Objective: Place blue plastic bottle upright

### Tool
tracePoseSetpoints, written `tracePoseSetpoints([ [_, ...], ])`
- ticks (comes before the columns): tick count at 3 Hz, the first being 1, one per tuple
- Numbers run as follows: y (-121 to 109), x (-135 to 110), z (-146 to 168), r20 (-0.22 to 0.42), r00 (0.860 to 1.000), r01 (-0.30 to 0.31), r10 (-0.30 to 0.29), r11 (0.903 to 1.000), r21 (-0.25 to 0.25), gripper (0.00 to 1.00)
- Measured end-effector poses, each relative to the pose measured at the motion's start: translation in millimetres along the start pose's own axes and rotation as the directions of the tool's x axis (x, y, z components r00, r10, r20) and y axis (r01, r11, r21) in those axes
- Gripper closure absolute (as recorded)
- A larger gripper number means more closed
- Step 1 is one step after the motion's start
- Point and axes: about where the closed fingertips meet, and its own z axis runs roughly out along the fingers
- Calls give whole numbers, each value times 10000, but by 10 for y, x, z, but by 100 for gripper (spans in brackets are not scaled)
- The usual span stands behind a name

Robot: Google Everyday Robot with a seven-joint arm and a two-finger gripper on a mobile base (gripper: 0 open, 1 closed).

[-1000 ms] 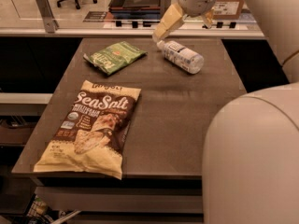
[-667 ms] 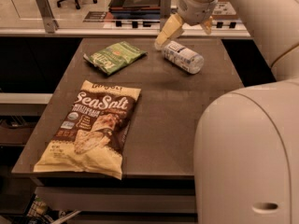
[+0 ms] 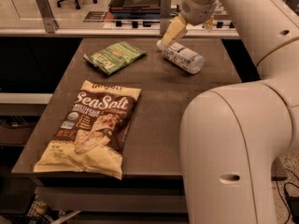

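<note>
The blue plastic bottle (image 3: pixel 183 57) lies on its side at the back right of the dark table (image 3: pixel 159 106), its white cap pointing left and toward the back. My gripper (image 3: pixel 190 27) hangs just above and behind it, open. The cream left fingertip (image 3: pixel 173 28) is close to the cap end, and the right finger (image 3: pixel 208 23) shows only partly behind the wrist. Nothing is held.
A green chip bag (image 3: pixel 115 56) lies at the back left. A large Sea Salt chip bag (image 3: pixel 91 127) lies at the front left. My arm's big white body (image 3: pixel 233 148) fills the right foreground. A counter (image 3: pixel 93 24) runs behind the table.
The gripper has eased slightly right and down toward the bottle's cap end. The arm's body takes up more of the right side. The bottle and bags have not moved.
</note>
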Motion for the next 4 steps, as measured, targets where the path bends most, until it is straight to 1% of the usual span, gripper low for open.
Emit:
tracePoseSetpoints([
  [1, -65, -64, 10, 50, 9982, 603, -604, 9980, 172, 0],
  [2, -50, -84, 160, -284, 9943, 1030, -1025, 9945, 168, 0],
  [3, 26, -80, 442, -931, 9874, 1292, -1279, 9916, 82, 0],
  [4, 44, -33, 670, -1427, 9815, 1291, -1277, 9916, 3, 0],
])
